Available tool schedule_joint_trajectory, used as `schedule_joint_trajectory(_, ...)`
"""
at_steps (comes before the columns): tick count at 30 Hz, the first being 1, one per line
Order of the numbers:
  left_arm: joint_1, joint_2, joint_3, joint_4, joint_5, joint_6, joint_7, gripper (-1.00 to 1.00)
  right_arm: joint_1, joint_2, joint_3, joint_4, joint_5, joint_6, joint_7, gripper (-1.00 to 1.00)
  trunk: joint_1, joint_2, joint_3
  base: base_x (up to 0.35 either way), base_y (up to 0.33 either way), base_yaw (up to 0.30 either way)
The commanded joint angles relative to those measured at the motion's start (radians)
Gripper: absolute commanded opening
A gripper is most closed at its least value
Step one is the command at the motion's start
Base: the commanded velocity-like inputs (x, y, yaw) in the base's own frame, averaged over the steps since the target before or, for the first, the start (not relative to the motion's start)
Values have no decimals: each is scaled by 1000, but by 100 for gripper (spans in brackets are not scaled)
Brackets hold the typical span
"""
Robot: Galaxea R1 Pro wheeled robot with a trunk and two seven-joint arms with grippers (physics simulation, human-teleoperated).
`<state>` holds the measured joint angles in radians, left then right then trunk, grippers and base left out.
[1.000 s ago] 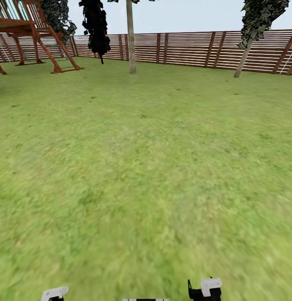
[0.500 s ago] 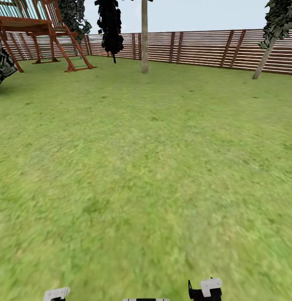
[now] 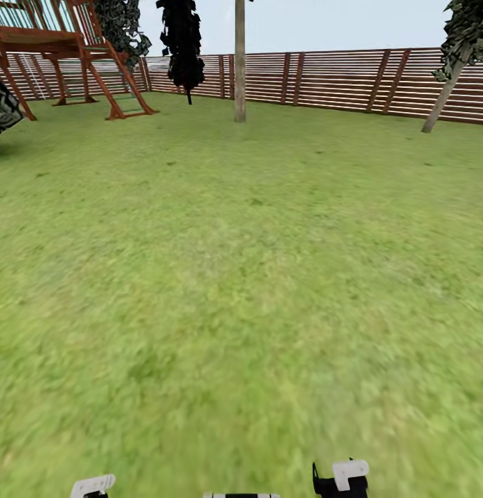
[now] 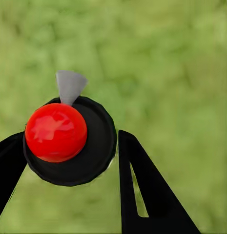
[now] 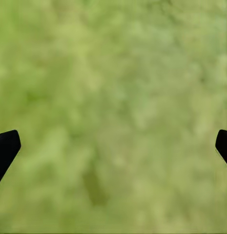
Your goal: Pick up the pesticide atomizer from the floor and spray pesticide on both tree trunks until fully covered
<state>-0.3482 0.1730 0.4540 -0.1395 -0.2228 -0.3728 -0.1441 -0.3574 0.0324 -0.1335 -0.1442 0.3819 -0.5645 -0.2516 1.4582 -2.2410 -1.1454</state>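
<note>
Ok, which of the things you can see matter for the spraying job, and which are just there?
For the job: atomizer, held in the left gripper; middle trunk; leaning trunk on the right.
Just there: play frame; black tree; bush; fence.

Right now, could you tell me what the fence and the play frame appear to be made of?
The fence looks like brown-stained wood: thin horizontal slats between darker posts, matte. The play frame seems reddish wood too, with plain beams and a ladder, though this is a render.
</note>
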Motion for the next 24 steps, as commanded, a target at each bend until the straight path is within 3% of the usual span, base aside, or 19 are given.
schedule_joint_trajectory(1, 0, 0, 0, 0, 0, 0, 0, -100, 0, 0, 0, 0, 0, 0, 0, 100, 0, 0, 0, 341, 0, 0)
schedule_joint_trajectory(10, 0, 0, 1, 0, -1, 0, 0, -100, 0, 1, 0, 1, 0, 0, 0, 100, 0, 0, 6, 341, 0, 170)
schedule_joint_trajectory(24, 0, 0, 0, 24, -5, 0, -1, -100, 0, 1, 0, 1, -1, 0, -2, 100, 0, 0, 7, 341, 0, 8)
